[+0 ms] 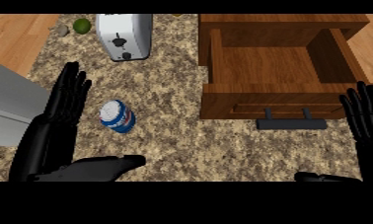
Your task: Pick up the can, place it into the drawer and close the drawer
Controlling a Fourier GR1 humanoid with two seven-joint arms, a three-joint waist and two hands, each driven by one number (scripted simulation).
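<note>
Nothing of the task looks done yet, judging by how things lie. The can (pixel 117 116), blue and white, stands upright on the speckled counter (pixel 182 144), well apart from the drawer (pixel 277 65) it is meant for. The left hand (pixel 62 114) sits just beside the can on its left, fingers straight and spread, pointing up the counter, with the thumb stretched out low below the can; no finger appears to touch it, so the can is not gripped. The right hand (pixel 358 114) shows at the right edge of the view, near the drawer's front corner, fingers also straight and relaxed, holding nothing. The wooden drawer stands pulled wide open, its inside bare as far as can be seen, and its dark handle (pixel 291 123) juts out over the counter. A white toaster (pixel 125 35) stands at the back, with a green fruit (pixel 82 25) beside it. All three steps seem to remain: closing a hand round the can and lifting it, carrying it right across the counter and setting it down inside the drawer, then pushing the drawer front in until it is shut. The left hand seems the better placed to begin.
</note>
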